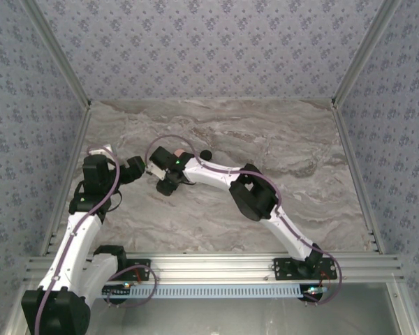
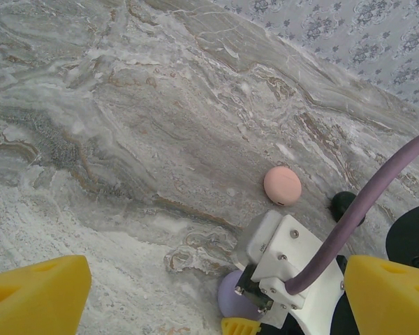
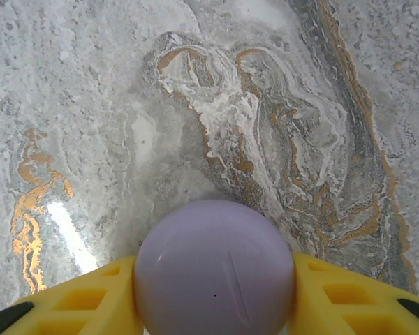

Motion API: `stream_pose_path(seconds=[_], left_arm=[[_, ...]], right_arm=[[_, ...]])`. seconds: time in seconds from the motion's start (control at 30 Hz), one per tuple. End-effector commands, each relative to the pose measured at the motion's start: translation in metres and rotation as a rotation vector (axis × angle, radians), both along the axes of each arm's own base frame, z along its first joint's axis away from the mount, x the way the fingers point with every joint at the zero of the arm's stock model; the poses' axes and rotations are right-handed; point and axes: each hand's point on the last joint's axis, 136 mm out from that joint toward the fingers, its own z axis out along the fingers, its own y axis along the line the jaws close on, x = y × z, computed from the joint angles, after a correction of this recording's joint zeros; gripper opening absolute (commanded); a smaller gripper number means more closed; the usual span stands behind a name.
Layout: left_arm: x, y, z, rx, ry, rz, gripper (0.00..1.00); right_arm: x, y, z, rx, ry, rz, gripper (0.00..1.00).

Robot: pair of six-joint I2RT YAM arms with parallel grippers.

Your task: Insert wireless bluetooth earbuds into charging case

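A round lavender charging case [image 3: 215,269], lid closed, sits between the yellow fingers [image 3: 77,300] of my right gripper [image 3: 215,293], which is shut on its sides just over the marble. In the left wrist view the same lavender case [image 2: 232,296] peeks out below the right arm's white wrist mount [image 2: 293,269]. My left gripper [image 2: 216,283] stands wide open beside it, holding nothing. From above, the right gripper [image 1: 169,185] and left gripper [image 1: 135,169] are close together at the table's left. No earbuds are in view; whether any lie inside the cases is hidden.
A pink round case [image 2: 282,185], closed, lies on the marble table [image 2: 126,139] beyond the right wrist, with a black case [image 2: 344,204] to its right. From above, the pink case [image 1: 176,151] and black case [image 1: 205,154] sit just behind the grippers. Patterned walls [image 1: 209,49] enclose the table.
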Motion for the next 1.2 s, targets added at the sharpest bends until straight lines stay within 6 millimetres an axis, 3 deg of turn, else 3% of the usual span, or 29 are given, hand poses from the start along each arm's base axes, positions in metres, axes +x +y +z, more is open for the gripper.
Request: stream_pose_path(seconds=[0.0,0.13,0.33,0.5,0.67,0.7,0.87,1.17], left_arm=[[0.0,0.003,0.005,0.008,-0.008,0.008,0.93],[0.0,-0.004,0.009,-0.014,-0.025,-0.031,0.93],[0.004,-0.041,0.04,-0.13,-0.128,-0.221,0.92],[0.001,-0.088,0.079,-0.285,-0.199,-0.494,0.89],[-0.006,-0.126,0.111,-0.375,-0.24,-0.687,0.87],[-0.008,-0.134,0.115,-0.383,-0.246,-0.72,0.87],[-0.02,-0.172,0.135,-0.419,-0.254,-0.882,0.87],[-0.033,-0.219,0.143,-0.435,-0.232,-1.037,0.84]], right_arm=[[-0.007,-0.019,0.002,-0.04,0.032,0.001,0.46],[0.007,-0.027,0.038,0.053,-0.025,-0.039,0.45],[0.017,-0.061,0.122,0.226,-0.176,-0.085,0.44],[0.012,-0.103,0.185,0.304,-0.377,-0.088,0.45],[-0.007,-0.135,0.243,0.394,-0.578,-0.056,0.45],[-0.012,-0.142,0.241,0.391,-0.6,-0.049,0.45],[-0.033,-0.16,0.277,0.432,-0.762,-0.007,0.45],[-0.048,-0.165,0.299,0.445,-0.855,0.027,0.45]])
